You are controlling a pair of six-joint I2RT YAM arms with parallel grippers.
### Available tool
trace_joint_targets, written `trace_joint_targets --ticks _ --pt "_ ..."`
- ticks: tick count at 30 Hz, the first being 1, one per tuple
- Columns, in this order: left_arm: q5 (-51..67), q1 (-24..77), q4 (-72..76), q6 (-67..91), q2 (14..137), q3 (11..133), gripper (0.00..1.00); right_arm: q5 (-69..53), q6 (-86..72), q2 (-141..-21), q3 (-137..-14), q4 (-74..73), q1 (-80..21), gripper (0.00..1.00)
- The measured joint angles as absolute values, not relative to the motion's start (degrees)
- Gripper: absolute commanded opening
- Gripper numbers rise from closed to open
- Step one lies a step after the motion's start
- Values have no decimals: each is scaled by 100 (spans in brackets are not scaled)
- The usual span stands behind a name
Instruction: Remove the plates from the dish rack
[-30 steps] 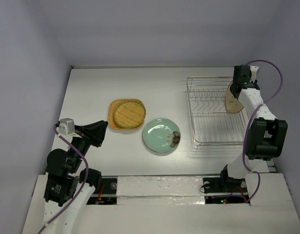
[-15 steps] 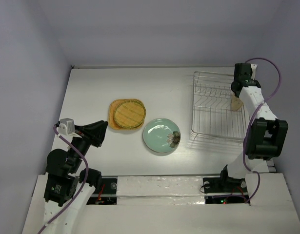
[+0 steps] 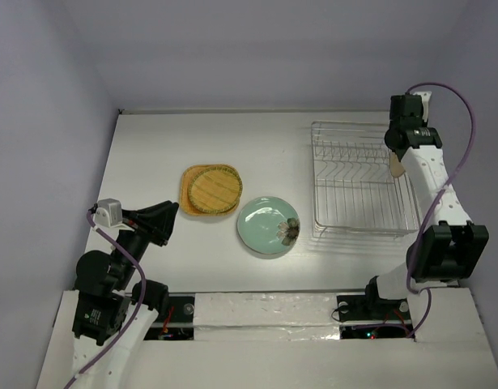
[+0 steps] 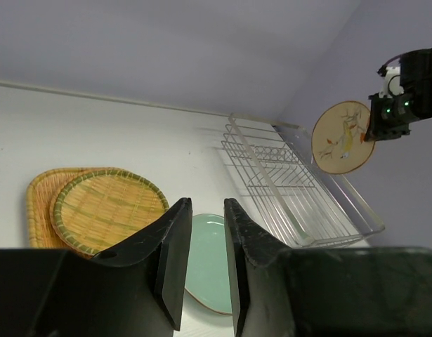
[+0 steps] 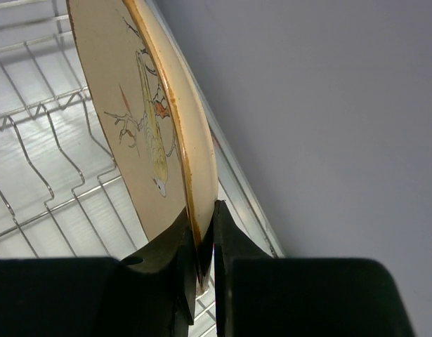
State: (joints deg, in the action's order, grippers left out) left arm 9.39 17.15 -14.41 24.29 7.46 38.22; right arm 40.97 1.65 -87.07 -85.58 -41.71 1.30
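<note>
Tan plate point(image 4: 343, 137) has come up out of the rack point(image 3: 358, 194) since 1 s ago; rack shifted a little. Right jaws grip its rim, plate on edge above rack's right side. Left jaws narrow, empty. Green plate point(image 3: 268, 225) lies on worktop point(image 3: 151, 154).

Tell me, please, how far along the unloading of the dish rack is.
Three plates lie on the table: the yellow ribbed plate on the orange plate, the green plate beside them. The right gripper pinches the rim of the tan floral plate, held above the dish rack, which holds no other plate. Remaining: setting it down.
</note>
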Motion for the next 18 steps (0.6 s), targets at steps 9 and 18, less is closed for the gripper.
trace_joint_targets --ticks 9,18 --pt "939 1712 -1441 2429 746 3822 23 3850 -440 -7953 -9450 -4473 -589 0" --pt "937 1712 -1441 2434 757 3822 27 1479 -1337 -6661 -8646 -4230 -1846 0"
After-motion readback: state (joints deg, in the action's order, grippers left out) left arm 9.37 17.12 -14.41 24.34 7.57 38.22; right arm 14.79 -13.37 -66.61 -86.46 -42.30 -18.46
